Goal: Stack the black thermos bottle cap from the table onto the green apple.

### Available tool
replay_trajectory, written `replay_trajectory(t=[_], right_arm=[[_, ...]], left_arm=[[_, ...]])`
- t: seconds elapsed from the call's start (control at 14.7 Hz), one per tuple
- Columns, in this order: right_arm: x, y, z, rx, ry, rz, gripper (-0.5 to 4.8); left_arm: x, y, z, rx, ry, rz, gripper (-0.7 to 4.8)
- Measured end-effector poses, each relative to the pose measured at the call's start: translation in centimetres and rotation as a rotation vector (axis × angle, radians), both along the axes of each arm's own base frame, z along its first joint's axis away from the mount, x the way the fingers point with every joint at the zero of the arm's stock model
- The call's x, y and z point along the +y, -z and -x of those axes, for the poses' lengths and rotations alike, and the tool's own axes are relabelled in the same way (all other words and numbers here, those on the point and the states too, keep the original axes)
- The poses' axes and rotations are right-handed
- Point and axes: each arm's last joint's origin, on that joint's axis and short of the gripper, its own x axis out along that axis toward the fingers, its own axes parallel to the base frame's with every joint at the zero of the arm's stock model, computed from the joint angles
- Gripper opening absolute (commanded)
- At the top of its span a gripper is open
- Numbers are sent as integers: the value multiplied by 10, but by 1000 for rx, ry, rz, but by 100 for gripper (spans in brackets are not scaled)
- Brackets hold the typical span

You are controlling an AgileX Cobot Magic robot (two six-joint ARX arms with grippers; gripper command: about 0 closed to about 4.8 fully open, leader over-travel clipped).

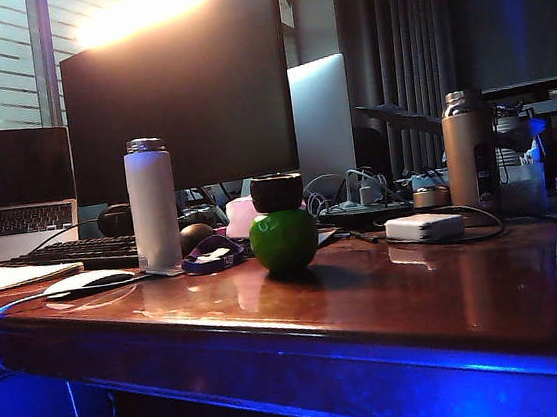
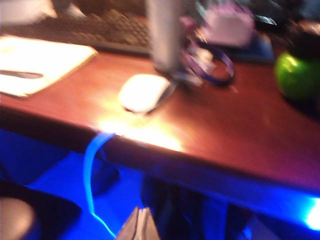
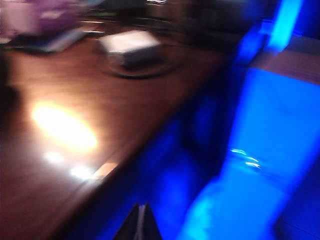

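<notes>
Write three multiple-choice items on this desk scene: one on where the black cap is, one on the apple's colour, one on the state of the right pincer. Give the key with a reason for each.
1. Where is the black thermos bottle cap?
A. on the keyboard
B. on top of the green apple
C. on the floor

2. What colour is the apple?
A. red
B. yellow
C. green

3. How is the right pincer?
A. shut, holding nothing
B. wide open
C. clamped on the cap

Key: B, the exterior view shows the cap sitting on the apple on the table; C, it is bright green in the exterior and left wrist views; A, its tips meet, off the table's edge. The left pincer is likewise shut, in front of the table's edge.
</notes>
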Motion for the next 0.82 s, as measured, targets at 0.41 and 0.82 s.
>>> replay_trajectory(t=[0.41, 0.82], right_arm=[[-35, 0, -2, -5, 380, -1, -1], [-42, 0, -1, -4, 424, -10, -1]], left_arm=[[2, -2, 2, -30, -24, 1, -3], [2, -2, 2, -30, -24, 1, -3]])
